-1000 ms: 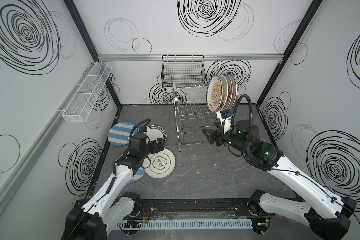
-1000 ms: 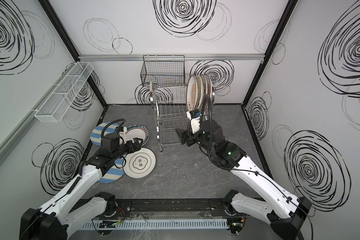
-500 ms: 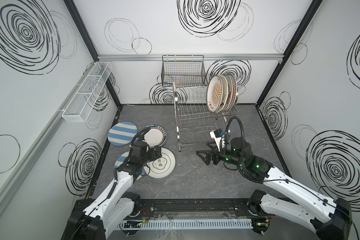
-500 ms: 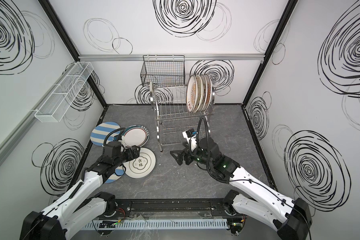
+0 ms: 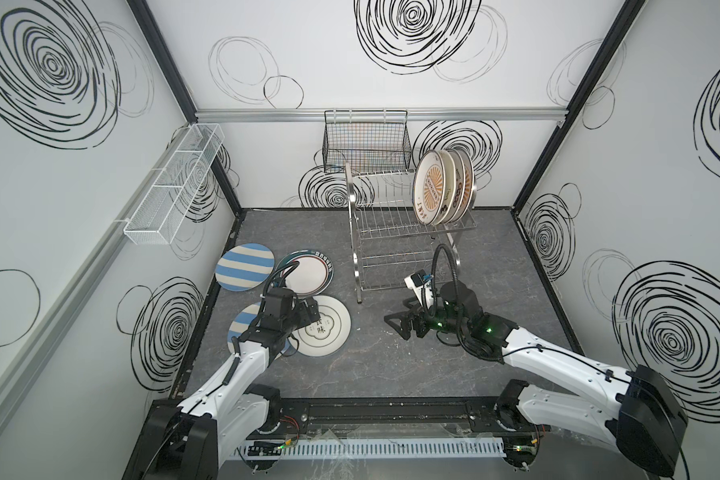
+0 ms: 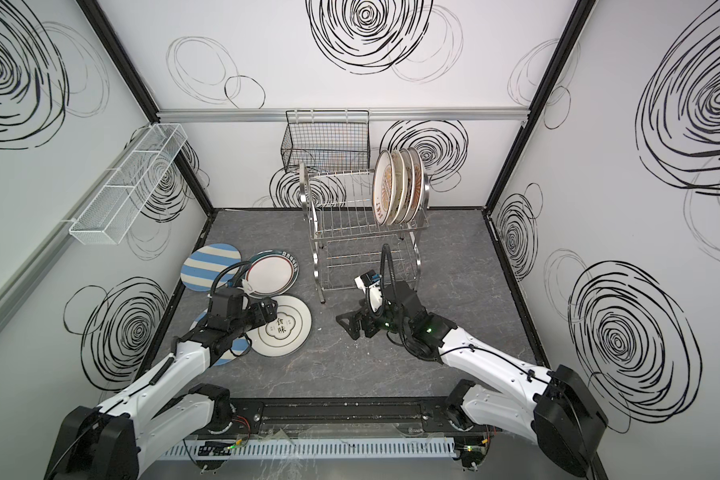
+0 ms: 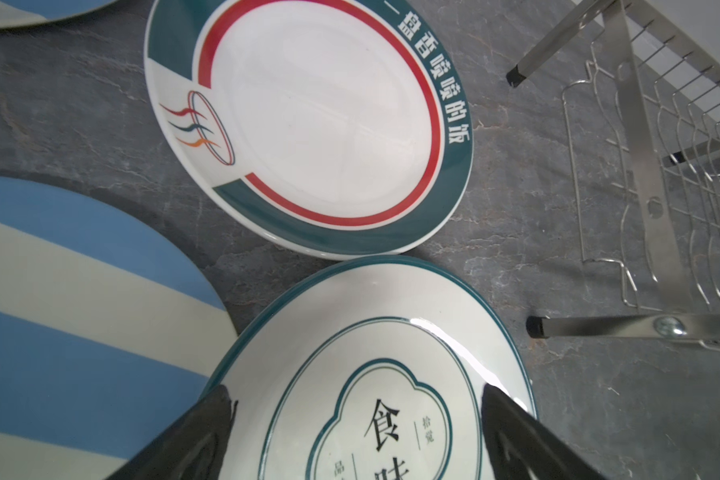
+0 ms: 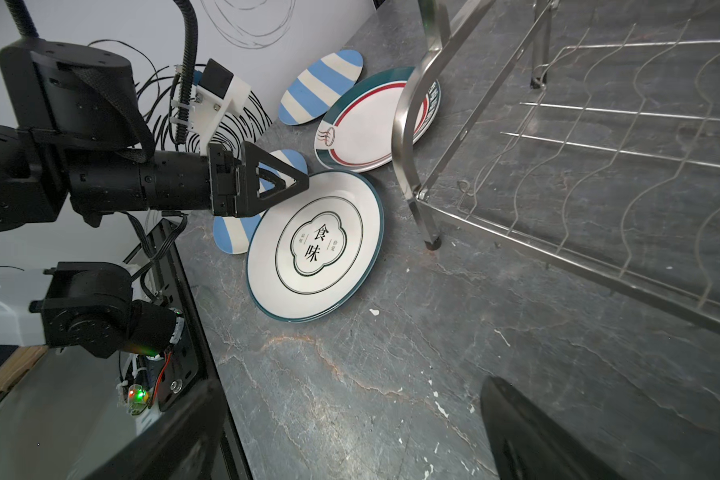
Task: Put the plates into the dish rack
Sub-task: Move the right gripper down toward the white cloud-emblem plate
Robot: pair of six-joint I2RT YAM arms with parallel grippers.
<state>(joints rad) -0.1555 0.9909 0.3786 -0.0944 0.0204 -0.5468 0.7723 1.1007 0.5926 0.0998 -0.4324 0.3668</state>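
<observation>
The plates (image 5: 443, 189) already loaded stand on edge, packed face to face at one end of the dish rack (image 5: 385, 226), up on its top tier. They are well above and beyond the right gripper (image 5: 398, 326), and I'd say they were put there so the empty slots beside them stay easy to reach. The right gripper hangs low over the table (image 5: 391, 374), just out from the rack's front leg. Its jaws are spread wide with nothing in them, and they point across toward the loose plates, so to my eye it is waiting its turn. Four plates remain flat on the table around the left gripper (image 7: 354, 390). A lettered plate (image 5: 329, 332) lies straight under it and a green-rimmed plate (image 5: 308, 274) just past its fingertips. Further beyond is a striped plate (image 5: 245, 268), and a second striped plate (image 5: 242, 322) sits off to its side, partly beneath the arm. The left gripper is spread too, holding nothing, one finger to each side above the lettered plate's face. I cannot tell whether it touches. That plate's rim rides up on the second striped plate, which probably leaves a lifted edge to pinch. A flat plate gives little else to grab.
</observation>
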